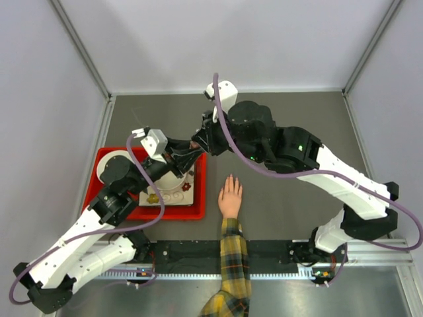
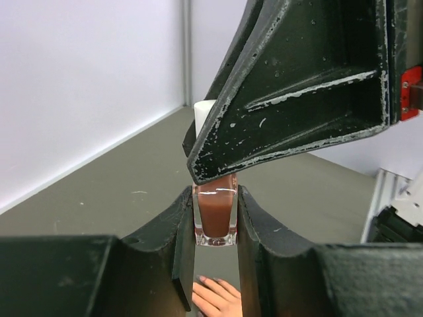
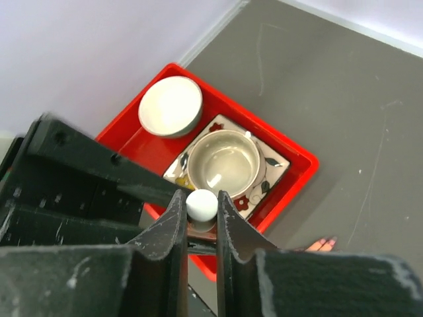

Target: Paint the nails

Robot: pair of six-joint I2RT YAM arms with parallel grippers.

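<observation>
A clear nail polish bottle [image 2: 216,214] of red-brown polish stands upright between the fingers of my left gripper [image 2: 215,198], which is shut on it. My right gripper [image 3: 200,210] reaches in from the right and is shut on the bottle's round white cap [image 3: 201,202]. In the top view both grippers meet over the red tray's right end, left gripper [image 1: 188,153] and right gripper [image 1: 199,142]. A light-skinned hand [image 1: 230,195] with a plaid sleeve [image 1: 232,264] lies flat on the grey table, right of the tray. Its nails [image 2: 201,278] show below the bottle, and as pale pink tips [image 3: 330,242] in the right wrist view.
The red tray [image 3: 304,162] holds a white bowl [image 3: 170,105] and a cream bowl [image 3: 227,162] on a floral plate [image 3: 274,165]. Pale walls close in the table at the left, back and right. The arms' bases stand along the near edge.
</observation>
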